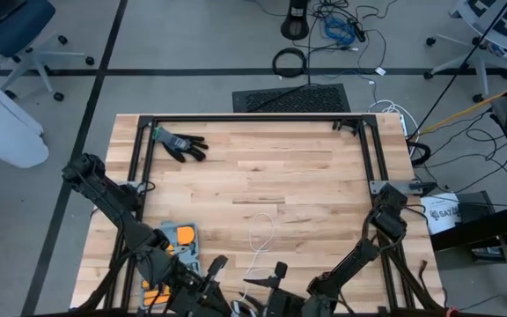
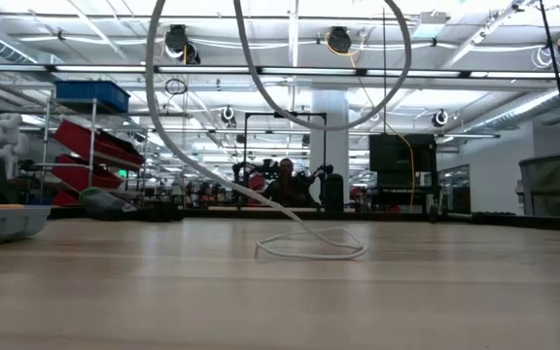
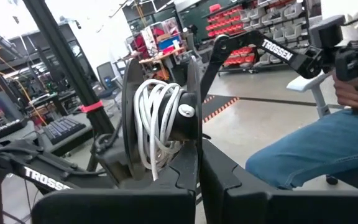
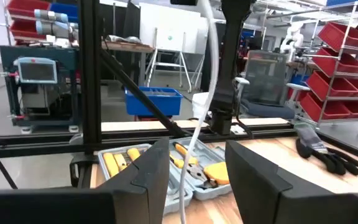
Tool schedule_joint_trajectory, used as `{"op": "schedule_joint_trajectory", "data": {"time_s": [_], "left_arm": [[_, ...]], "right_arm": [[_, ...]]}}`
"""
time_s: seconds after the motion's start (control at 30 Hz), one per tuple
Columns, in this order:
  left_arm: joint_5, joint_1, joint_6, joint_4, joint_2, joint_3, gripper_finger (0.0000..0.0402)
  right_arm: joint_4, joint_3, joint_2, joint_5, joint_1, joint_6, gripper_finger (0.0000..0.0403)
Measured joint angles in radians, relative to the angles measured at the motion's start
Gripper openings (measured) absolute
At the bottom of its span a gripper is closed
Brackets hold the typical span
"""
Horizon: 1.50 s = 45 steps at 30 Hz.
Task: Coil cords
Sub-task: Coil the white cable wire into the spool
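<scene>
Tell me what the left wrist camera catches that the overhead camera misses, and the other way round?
Only the left wrist view shows the black spool clamped in the left gripper, white cord wound on it, and a person's jeans-clad leg beyond.

Only the high view shows the wooden table, the black glove and the loose cord loop lying on it.

Both show the same white cord and dark robot arms.

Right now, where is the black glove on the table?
In the high view, the black glove lies at the table's far left corner, beside the black frame rail, apart from the white cord.
</scene>
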Motion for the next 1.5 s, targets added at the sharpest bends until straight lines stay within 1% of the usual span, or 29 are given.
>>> {"op": "schedule_joint_trajectory", "data": {"time_s": [0.1, 0.17, 0.27, 0.37, 0.4, 0.53, 0.67, 0.77, 0.83, 1.0, 1.17, 1.3, 1.43, 1.5], "left_arm": [[-0.008, 0.0, 0.0, -0.001, 0.0, 0.0, 0.0006], [-0.008, 0.0, 0.0, -0.001, 0.0, 0.0, 0.0006], [-0.01, 0.0, 0.001, -0.001, 0.0, 0.0, 0.0006], [-0.043, 0.0, 0.0, -0.005, 0.0, 0.0, 0.0006], [-0.053, 0.0, -0.004, -0.008, 0.0, 0.0, 0.0006], [-0.064, 0.0, -0.019, -0.01, 0.0, 0.0, 0.0006], [-0.073, 0.0, -0.061, -0.036, -0.007, 0.0, 0.0006], [-0.112, 0.0, -0.068, -0.063, -0.011, 0.0, 0.0006], [-0.127, 0.0, -0.068, -0.069, -0.011, 0.0, 0.0006], [-0.145, 0.003, -0.079, -0.067, -0.011, 0.0, 0.0006], [-0.16, 0.008, -0.095, -0.065, -0.011, 0.0, 0.0006], [-0.186, 0.015, -0.144, -0.07, -0.011, 0.0, 0.0006], [-0.239, 0.019, -0.194, -0.118, -0.011, 0.0, 0.0006], [-0.246, 0.025, -0.231, -0.142, -0.011, 0.0, 0.0006]], "right_arm": [[0.014, 0.0, 0.007, -0.002, -0.003, 0.002, 0.0131], [0.015, 0.0, 0.006, -0.001, -0.003, 0.004, 0.0113], [0.03, 0.0, 0.006, 0.011, 0.005, -0.034, 0.0072], [0.03, 0.0, 0.005, 0.045, 0.018, -0.046, 0.0018], [0.022, 0.0, 0.005, 0.059, 0.024, -0.048, 0.001], [0.023, 0.0, 0.005, 0.127, 0.052, -0.059, 0.0004], [0.025, 0.0, -0.003, 0.157, 0.095, -0.083, 0.0001], [0.017, 0.0, -0.028, 0.159, 0.13, -0.103, 0.0001], [0.014, 0.0, -0.043, 0.181, 0.151, -0.126, 0.0001], [0.01, 0.0, -0.082, 0.183, 0.184, -0.184, 0.0], [-0.02, 0.0, -0.114, 0.185, 0.194, -0.203, 0.0], [-0.029, 0.0, -0.137, 0.174, 0.194, -0.23, 0.0], [-0.134, 0.0, -0.179, 0.174, 0.198, -0.222, 0.0], [-0.201, 0.0, -0.209, 0.174, 0.2, -0.205, 0.0]]}}
